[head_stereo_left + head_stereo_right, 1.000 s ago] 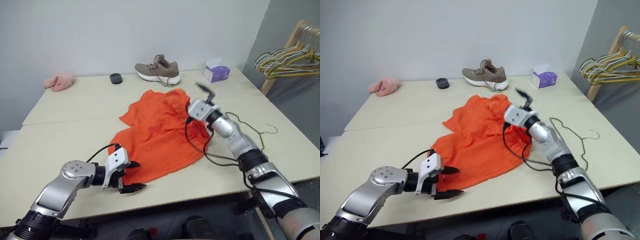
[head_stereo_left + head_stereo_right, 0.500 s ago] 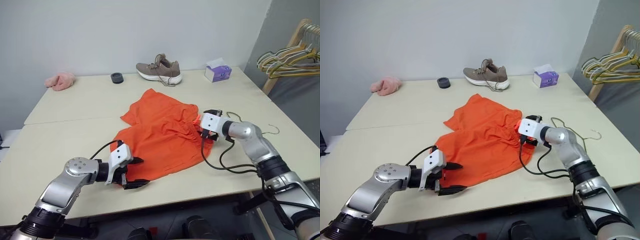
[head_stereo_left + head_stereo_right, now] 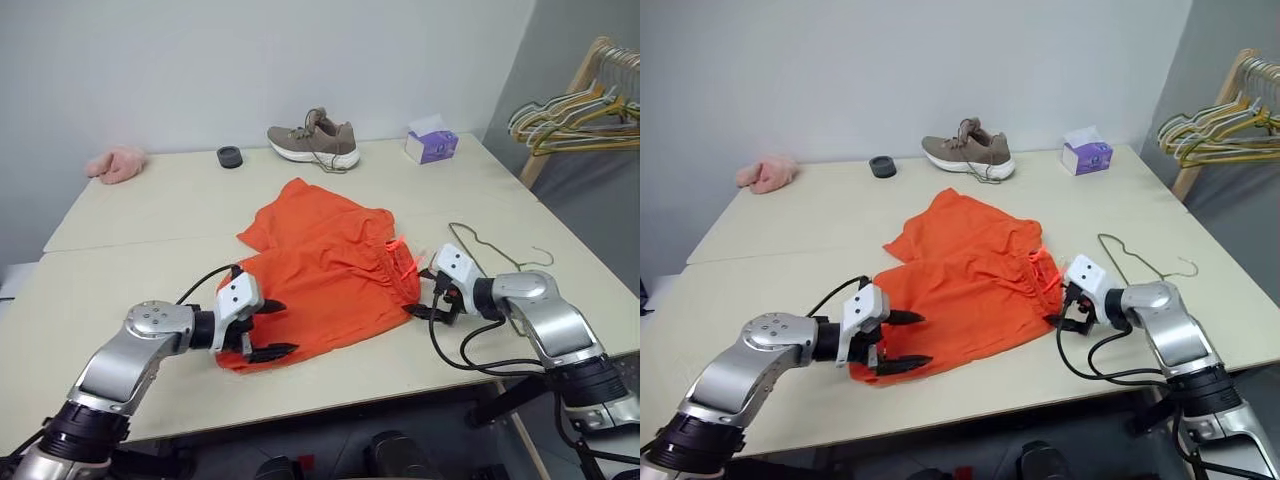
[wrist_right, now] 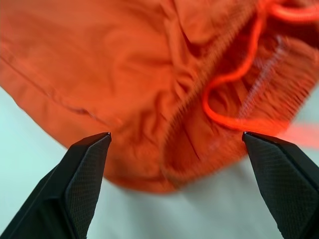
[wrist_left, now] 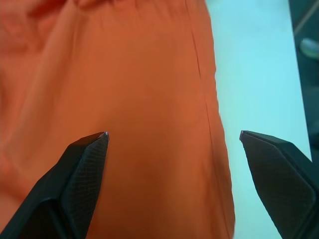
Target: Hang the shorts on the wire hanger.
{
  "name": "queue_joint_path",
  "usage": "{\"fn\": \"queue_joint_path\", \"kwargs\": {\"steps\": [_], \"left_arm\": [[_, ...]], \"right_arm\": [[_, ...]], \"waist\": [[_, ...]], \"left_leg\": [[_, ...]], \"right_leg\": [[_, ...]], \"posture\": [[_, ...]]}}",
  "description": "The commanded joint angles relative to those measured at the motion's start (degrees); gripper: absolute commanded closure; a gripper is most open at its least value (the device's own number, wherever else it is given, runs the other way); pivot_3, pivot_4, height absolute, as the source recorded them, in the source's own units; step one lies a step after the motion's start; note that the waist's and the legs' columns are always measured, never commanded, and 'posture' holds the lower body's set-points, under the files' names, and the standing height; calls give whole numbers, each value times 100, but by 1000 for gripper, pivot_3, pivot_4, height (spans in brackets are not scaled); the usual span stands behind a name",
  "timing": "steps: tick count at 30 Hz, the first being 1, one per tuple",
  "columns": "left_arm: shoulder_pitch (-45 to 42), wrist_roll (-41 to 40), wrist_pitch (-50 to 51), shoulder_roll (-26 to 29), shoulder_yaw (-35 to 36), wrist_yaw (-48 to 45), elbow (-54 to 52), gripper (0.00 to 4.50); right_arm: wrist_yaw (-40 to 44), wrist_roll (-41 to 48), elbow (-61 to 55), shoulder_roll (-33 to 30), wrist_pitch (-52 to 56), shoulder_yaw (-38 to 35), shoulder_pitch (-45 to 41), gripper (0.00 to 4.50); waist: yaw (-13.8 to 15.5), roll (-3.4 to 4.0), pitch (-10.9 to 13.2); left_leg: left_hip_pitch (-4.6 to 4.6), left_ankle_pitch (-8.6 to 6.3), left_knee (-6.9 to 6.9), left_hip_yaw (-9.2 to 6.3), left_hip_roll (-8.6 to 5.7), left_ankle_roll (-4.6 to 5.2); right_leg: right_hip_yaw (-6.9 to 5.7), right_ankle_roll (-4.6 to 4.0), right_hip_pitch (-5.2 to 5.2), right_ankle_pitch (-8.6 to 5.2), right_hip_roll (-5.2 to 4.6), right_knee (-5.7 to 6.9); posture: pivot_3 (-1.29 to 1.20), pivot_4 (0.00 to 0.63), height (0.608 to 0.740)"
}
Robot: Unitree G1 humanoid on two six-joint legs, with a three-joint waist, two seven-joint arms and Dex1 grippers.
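1. Far off at ten o'clock on the pale beige tabletop, a small pink fluffy cloth lies near the back edge, with a small round black puck a little to its right.
2. At seven o'clock, the left gripper has its two black fingers spread wide apart, holding nothing. One fingertip sits over the near left hem of the shorts and the other hangs just off that hem above the table. From the left wrist view, orange fabric lies flat between the two open fingers, its hem edge running alongside bare table.
3. At the centre, the bright orange soft fabric shorts lie spread and rumpled on the table, waistband end toward three o'clock, with the orange drawstring trailing at that side.
4. At twelve o'clock, a taupe lace-up sneaker with a white sole sits near the wall, well apart from the shorts.
5. At four o'clock, the right gripper stands open and empty just beside the gathered waistband. The right wrist view shows the waistband and looped drawstring between its spread fingers.
6. Just beyond that gripper, at three o'clock, the thin olive-green wire hanger lies flat on the table, apart from the shorts.
7. At one o'clock sits a purple tissue box; at two o'clock a bunch of yellow and green hangers hangs on a wooden rack.
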Motion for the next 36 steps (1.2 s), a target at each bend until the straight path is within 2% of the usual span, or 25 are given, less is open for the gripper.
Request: {"fn": "queue_joint_path", "kwargs": {"steps": [1,6,7,9,14,19,23,28,32,36], "left_arm": [[31,237,-260,154,-131,-135,50,38],[221,423,-649,258,-220,-352,318,38],[224,425,-695,238,-204,-369,352,0],[218,352,-708,186,-142,-397,377,0],[46,-333,-495,-92,518,-245,337,0],[150,-311,-522,32,615,-368,324,0],[219,-304,-527,77,621,-401,291,0],[254,-283,-479,6,505,-333,175,0],[254,-260,-447,5,414,-355,109,0],[245,-242,-451,-31,357,-334,109,0]], "right_arm": [[25,50,-81,83,-13,241,-202,0],[89,-55,302,68,-24,547,-401,0],[78,-68,378,68,-22,586,-432,380],[84,-63,468,66,-57,633,-470,861],[747,483,-117,-73,371,735,-346,2684],[1253,663,-577,-572,429,901,-136,4486],[1543,664,-758,-1039,324,939,27,4486],[1579,768,-666,-1153,397,878,-22,4486],[1839,690,-728,-1512,123,929,27,3470],[1779,460,-486,-1729,-382,867,-88,1986]], "waist": [[11,0,0],[20,0,0],[28,-1,0],[38,-1,0],[59,-2,0],[59,-1,0],[60,-2,0],[50,-2,0],[60,-1,0],[59,-2,0]], "left_leg": [[0,0,0,3,-2,0],[-6,0,-2,11,-1,-1],[-8,0,-2,10,0,-1],[-9,0,-2,8,0,-1],[-13,0,-2,4,0,-1],[-12,0,-3,2,0,-1],[-11,-1,-3,3,-1,-1],[-8,0,-3,3,0,0],[-11,-1,-3,3,-1,-1],[-13,-1,-4,6,-2,-1]], "right_leg": [[0,0,0,0,0,-1],[0,-2,-5,1,-3,-14],[0,-3,-5,2,-3,-15],[1,-4,-4,2,-5,-18],[-3,-3,-4,2,-9,-18],[-5,-1,-3,1,-8,-20],[-5,-1,1,1,-10,-27],[-3,-1,2,1,-9,-27],[-4,0,2,1,-10,-34],[-4,0,4,1,-13,-43]], "posture": [[-193,30,740],[-189,28,740],[-189,28,740],[-189,28,740],[-185,30,740],[-173,31,740],[-173,31,740],[-173,31,740],[-183,33,740],[-191,35,740]]}}
